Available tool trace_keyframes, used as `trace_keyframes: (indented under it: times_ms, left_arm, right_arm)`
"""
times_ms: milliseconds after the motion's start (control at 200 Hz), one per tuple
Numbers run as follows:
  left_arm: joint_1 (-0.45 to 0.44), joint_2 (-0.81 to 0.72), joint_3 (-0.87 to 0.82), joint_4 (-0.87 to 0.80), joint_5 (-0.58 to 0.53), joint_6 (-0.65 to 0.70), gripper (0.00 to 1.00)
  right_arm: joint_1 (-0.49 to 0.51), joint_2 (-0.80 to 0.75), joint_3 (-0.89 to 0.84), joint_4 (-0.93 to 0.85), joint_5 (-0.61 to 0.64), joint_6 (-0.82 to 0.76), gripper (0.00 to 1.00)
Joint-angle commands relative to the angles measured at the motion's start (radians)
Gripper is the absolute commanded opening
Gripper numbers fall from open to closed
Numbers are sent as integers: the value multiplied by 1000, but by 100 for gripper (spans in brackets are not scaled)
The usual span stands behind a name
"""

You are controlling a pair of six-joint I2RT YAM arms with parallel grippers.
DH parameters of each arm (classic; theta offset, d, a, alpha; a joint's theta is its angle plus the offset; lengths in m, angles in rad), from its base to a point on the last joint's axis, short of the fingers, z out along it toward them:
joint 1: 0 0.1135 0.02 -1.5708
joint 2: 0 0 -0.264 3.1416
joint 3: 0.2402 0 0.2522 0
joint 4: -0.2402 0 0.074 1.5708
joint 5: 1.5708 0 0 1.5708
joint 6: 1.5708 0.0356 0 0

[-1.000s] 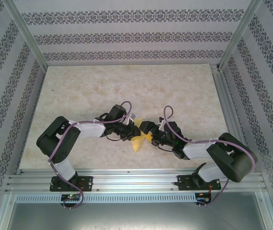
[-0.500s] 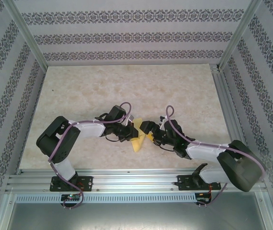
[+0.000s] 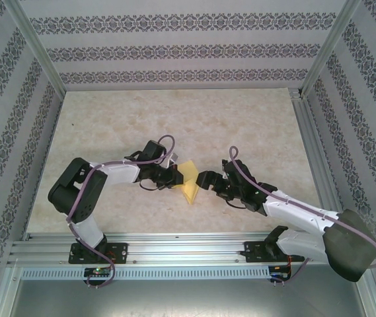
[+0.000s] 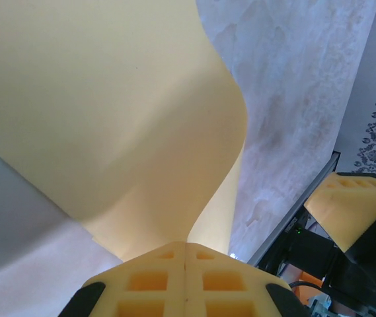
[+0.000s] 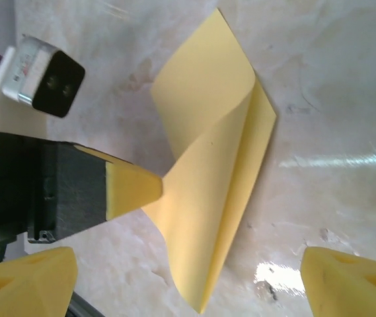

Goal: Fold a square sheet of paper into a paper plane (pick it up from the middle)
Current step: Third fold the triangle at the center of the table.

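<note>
The square sheet of paper (image 5: pixel 214 178) — one, curled over — is pinched by the left gripper (image 4: pixel 186 264); the right gripper (image 3: pixel 206 179) gapes empty.

No text, number or brand can be read. In the right wrist view, a small label (image 5: pixel 17 65) sits on the side of a white camera block (image 5: pixel 39 76). It carries reddish marks that are too blurred to make out. The walls (image 3: pixel 174 53) bear bands of dark ornament that form a pattern and contain no lettering.
</note>
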Motion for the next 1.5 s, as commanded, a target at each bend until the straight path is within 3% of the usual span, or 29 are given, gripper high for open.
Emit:
trace_keyframes:
  times_ms: [0,145,470,754,1494]
  left_arm:
    - [8,41,50,-35,34,85,0]
    - [7,72,94,-73,51,147,0]
    - [11,114,141,-148,60,244,2]
    - [11,132,147,-135,78,242,3]
    - [11,158,171,-221,15,312,2]
  right_arm:
    - [17,32,62,-98,17,-48,81]
    - [41,83,91,-103,-22,-60,57]
    - [94,251,151,7,-122,-28,17]
    - [99,345,171,23,-123,-17,17]
    - [109,384,121,43,-134,8,20]
